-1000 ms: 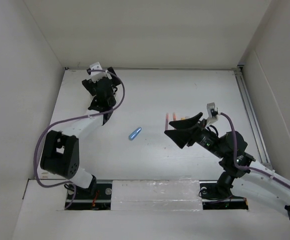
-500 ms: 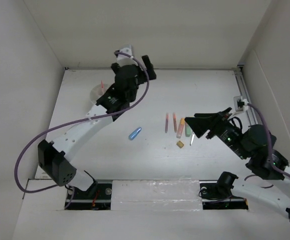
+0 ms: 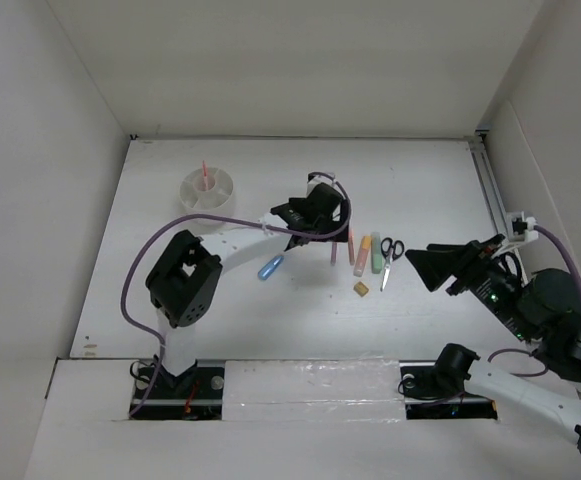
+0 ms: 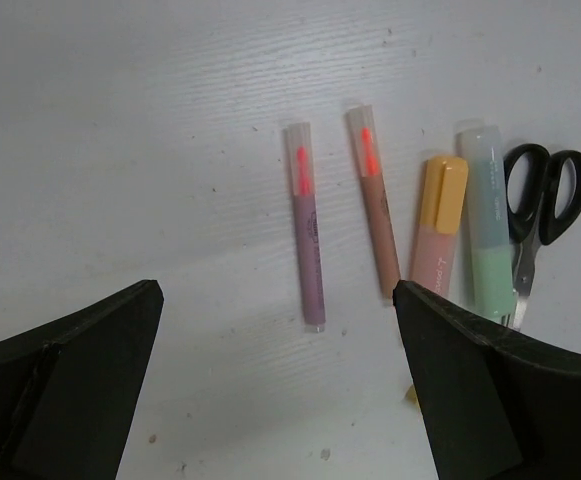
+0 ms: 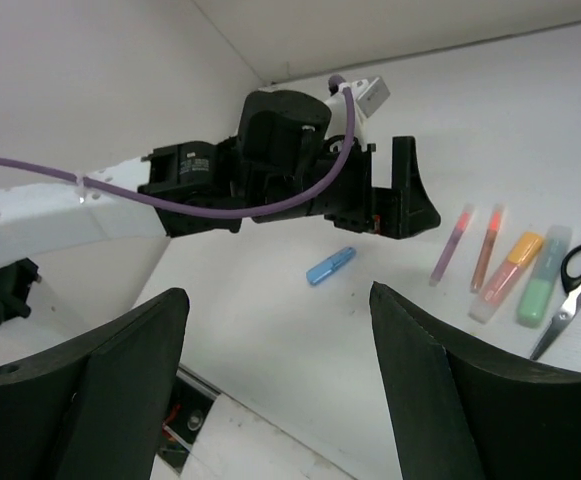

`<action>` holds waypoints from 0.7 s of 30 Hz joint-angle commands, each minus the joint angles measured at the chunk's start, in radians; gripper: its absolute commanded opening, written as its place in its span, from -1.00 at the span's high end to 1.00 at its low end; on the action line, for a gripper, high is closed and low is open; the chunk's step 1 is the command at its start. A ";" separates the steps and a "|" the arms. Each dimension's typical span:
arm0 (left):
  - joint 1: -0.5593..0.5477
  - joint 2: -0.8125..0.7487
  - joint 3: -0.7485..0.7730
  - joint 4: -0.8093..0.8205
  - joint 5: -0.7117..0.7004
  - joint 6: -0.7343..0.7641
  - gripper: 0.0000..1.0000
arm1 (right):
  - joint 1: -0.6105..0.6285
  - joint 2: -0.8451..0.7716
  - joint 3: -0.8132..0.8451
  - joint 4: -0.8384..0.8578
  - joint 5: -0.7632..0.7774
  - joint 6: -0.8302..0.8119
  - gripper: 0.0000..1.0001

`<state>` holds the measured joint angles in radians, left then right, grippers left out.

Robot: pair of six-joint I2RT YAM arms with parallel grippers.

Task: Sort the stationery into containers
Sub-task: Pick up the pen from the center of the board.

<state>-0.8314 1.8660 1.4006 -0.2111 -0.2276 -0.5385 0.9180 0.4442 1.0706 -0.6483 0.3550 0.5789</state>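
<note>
— Where is the left tool (image 4: 277, 292)?
— Over the two thin pens (image 4: 308, 240), fingers spread wide, gripping nothing. The right tool (image 5: 280, 292) hangs off to the right, also apart and empty.
— And the rest?
— Orange highlighter (image 4: 440, 230), green highlighter (image 4: 488, 240) and scissors (image 4: 540, 200) lie in a row beside the pens on the tabletop (image 3: 420, 180); the eraser cube (image 3: 361, 289) is nearer, the blue capsule (image 3: 270, 267) to the left. One pink pen (image 3: 205, 172) stands in the white cup (image 3: 184, 192).

White table (image 3: 420, 180): cup (image 3: 185, 195), capsule (image 3: 270, 267), pens (image 4: 308, 240), highlighters (image 4: 440, 230), scissors (image 4: 540, 200), eraser (image 3: 361, 288).
</note>
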 commanded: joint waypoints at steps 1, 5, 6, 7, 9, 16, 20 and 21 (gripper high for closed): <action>-0.003 0.018 0.093 0.001 0.028 0.029 -1.00 | 0.009 -0.012 -0.043 -0.004 -0.027 -0.016 -0.58; -0.012 0.136 0.176 -0.066 0.008 0.040 -1.00 | 0.009 -0.012 -0.070 0.019 -0.045 -0.007 -0.58; -0.012 0.150 0.176 -0.077 0.008 0.040 -1.00 | 0.009 -0.012 -0.070 0.019 -0.045 -0.007 -0.58; -0.012 0.160 0.187 -0.077 -0.001 0.040 -1.00 | 0.009 -0.012 -0.070 0.019 -0.045 -0.007 -0.58; -0.012 0.176 0.196 -0.086 -0.033 0.031 -0.97 | 0.009 -0.021 -0.070 0.019 -0.045 -0.007 -0.58; -0.012 0.281 0.300 -0.132 -0.053 0.031 -0.75 | 0.009 -0.032 -0.081 0.019 -0.056 -0.007 -0.58; -0.012 0.329 0.365 -0.180 -0.064 0.031 -0.63 | 0.009 -0.051 -0.090 0.019 -0.056 -0.007 -0.58; -0.012 0.343 0.382 -0.180 -0.064 0.031 -0.60 | 0.009 -0.052 -0.090 0.019 -0.056 -0.007 -0.58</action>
<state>-0.8387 2.2017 1.7199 -0.3424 -0.2638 -0.5137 0.9180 0.4057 0.9813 -0.6594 0.3126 0.5793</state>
